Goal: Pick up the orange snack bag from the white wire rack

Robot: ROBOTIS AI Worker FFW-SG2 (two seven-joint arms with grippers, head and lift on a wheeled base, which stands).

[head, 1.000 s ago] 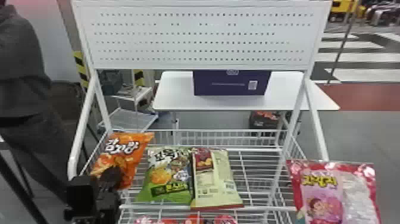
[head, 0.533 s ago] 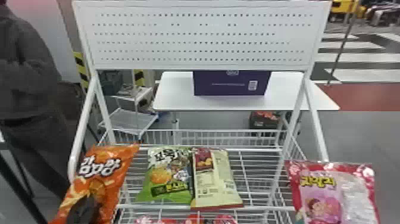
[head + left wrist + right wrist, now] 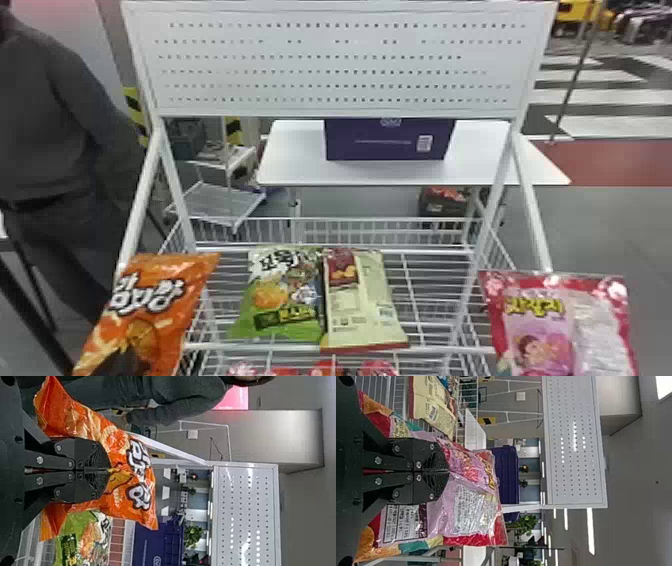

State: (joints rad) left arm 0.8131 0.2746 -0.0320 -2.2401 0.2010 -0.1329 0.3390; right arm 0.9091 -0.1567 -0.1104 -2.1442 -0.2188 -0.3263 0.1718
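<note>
The left gripper [image 3: 117, 365] has its fingers clenched on the orange snack bag [image 3: 165, 300], at the near left side of the white wire rack [image 3: 340, 66]. At the near right, the right gripper [image 3: 448, 471] grasps a pink bag [image 3: 545, 325]. A green bag [image 3: 280, 295] and a cream bag [image 3: 362, 300] lie between

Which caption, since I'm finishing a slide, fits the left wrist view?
Left pincer closed on the orange snack bag.
</note>
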